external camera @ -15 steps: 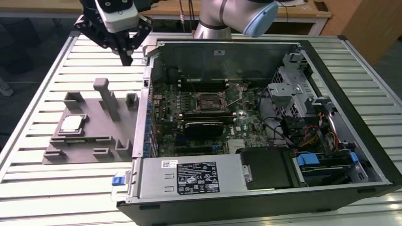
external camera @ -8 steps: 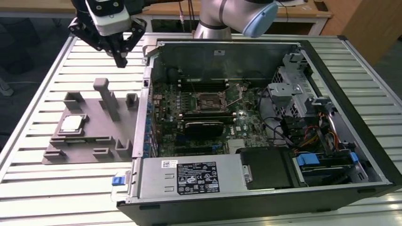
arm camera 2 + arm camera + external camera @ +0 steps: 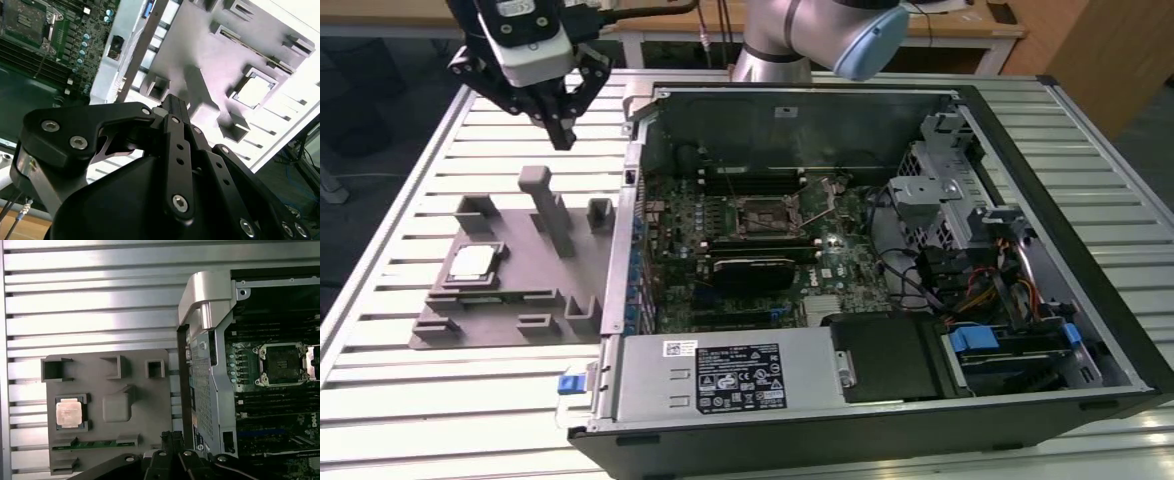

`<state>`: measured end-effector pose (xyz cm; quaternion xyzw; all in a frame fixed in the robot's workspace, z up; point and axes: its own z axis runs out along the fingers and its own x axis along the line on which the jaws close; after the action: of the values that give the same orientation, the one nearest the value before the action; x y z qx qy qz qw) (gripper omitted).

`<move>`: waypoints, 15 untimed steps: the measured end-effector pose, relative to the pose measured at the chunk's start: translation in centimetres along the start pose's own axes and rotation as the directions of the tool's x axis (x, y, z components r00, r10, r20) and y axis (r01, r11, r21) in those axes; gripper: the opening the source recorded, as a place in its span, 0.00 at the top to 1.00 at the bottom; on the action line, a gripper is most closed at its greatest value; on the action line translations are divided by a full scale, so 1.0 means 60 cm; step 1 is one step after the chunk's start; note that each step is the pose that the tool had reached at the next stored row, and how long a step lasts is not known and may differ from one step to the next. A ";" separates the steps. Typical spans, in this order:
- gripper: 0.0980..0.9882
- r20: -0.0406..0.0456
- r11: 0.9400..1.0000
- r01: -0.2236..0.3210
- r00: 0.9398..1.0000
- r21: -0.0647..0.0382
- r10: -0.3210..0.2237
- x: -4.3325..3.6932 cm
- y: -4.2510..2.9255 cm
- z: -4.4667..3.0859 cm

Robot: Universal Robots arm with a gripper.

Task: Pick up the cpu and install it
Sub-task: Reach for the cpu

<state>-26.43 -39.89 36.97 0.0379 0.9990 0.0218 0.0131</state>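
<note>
Up in the upper left of the exterior view the gripper (image 3: 563, 138) hangs over the desk (image 3: 400, 400), above the far edge of the grey plate (image 3: 520, 290) and well apart from the cpu (image 3: 471, 263). From this angle the jaws look drawn in until their tips meet, with nothing between them.

There is one cpu. It lies flat in a shallow square pocket of the plate, silvery top up, toward the exterior view's left. It is close to square, so it has no long axis to speak of. Its edges run in line with the plate's edges, which is clearest in the first wrist view (image 3: 69, 413). In the second wrist view it shows as a pale square (image 3: 252, 91).

There is one plate, lying on the slatted desk just beside the computer case (image 3: 1107, 330). It carries one tall post (image 3: 540, 195) near its middle and several lower blocks round it. In the first wrist view three open brackets stand along one edge, and a thin green strip (image 3: 95, 444) sits in a slot along the opposite edge.

The single case lies open on its side. Inside it are a green board (image 3: 674, 240), one bare socket (image 3: 763, 213) near the board's middle, a grey labelled box (image 3: 720, 375) at the near side, and a tangle of cables (image 3: 974, 290) at the exterior view's right.
</note>
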 end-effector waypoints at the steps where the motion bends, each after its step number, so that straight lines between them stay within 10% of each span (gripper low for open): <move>1: 0.99 0.000 1.000 0.000 1.000 0.000 0.000 0.003 0.000 0.002; 15: 0.99 0.000 1.000 0.000 1.000 0.000 0.000 0.050 -0.005 0.020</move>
<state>-29.42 -39.89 35.70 0.0379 0.9990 0.0218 0.0131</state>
